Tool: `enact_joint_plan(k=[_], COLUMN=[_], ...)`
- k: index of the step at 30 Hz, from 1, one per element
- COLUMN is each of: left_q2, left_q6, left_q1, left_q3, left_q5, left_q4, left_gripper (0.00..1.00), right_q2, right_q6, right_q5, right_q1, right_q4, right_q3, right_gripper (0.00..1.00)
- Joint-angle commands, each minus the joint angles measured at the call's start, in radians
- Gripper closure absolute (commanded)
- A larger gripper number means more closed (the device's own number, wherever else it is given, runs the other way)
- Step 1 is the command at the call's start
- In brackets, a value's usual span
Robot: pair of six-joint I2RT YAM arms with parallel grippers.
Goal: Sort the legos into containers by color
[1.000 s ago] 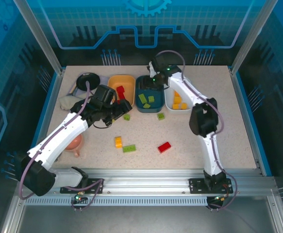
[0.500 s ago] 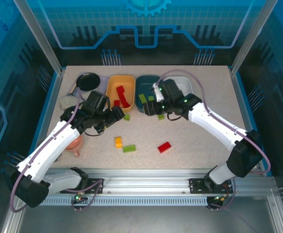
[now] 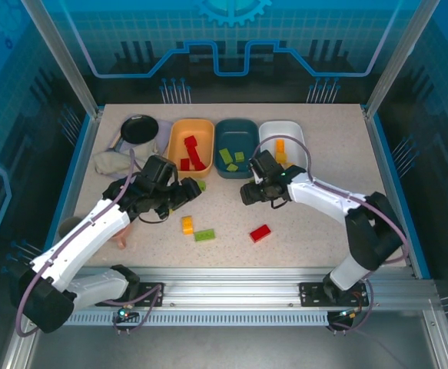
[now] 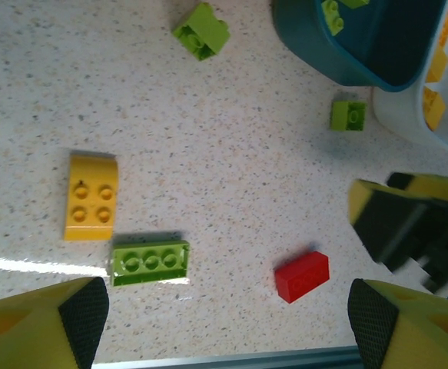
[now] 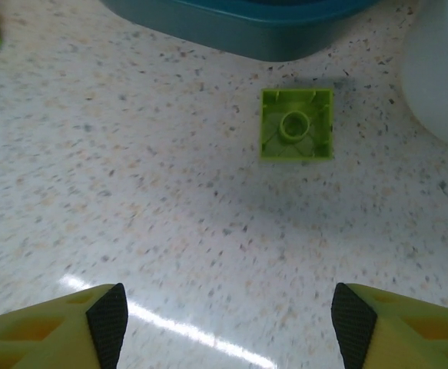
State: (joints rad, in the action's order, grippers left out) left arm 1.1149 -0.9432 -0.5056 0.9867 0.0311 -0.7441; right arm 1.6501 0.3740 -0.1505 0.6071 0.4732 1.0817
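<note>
Right gripper point(image 5: 231, 330) spread wide, empty, above a light green brick point(image 5: 297, 124).
That brick lies, seemingly studs-down, just beside the teal bin point(image 5: 270, 31); the right arm point(image 3: 331, 201) reaches inward, elbow bent; left gripper point(image 4: 227, 323), also spread and empty, hangs near a yellow brick point(image 4: 91, 197).

Speckled beige tabletop point(image 3: 308, 242) was bordered by blue translucent panels point(image 3: 231, 46) on aluminium posts point(image 3: 61, 58). An aluminium rail point(image 3: 231, 278) ran along the near edge. Light glared off the surface.
</note>
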Motion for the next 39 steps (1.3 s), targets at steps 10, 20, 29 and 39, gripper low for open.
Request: enact_joint_plan(k=[10,20,29,39], left_q2=[-0.081,-0.101,-0.103,-0.065], left_q6=[-0.032,-0.038,-0.036,-0.009], left_q1=[-0.018,-0.019,-0.019,-0.02], left_q3=[-0.102,-0.105,-0.102,-0.001], left_q5=[0.053,0.052,0.051,0.009], left_q4=[0.181,0.158,0.15,0.101], left_gripper=[0.15,0.15,0.15,0.15], right_q2=[0.216,0.326,0.33,0.013], right_q6=[-0.048,-0.07,-0.089,0.019], right_q5=[-0.07,-0.107,-0.081,-0.077], right_q1=[-0.044,-0.063,-0.055,0.021], right_q4=[-0.114,-0.095,-0.077,0.043], right_q3=[0.112,0.199,0.211,0.17], right_gripper=[0.29,0.41,0.68,0.71])
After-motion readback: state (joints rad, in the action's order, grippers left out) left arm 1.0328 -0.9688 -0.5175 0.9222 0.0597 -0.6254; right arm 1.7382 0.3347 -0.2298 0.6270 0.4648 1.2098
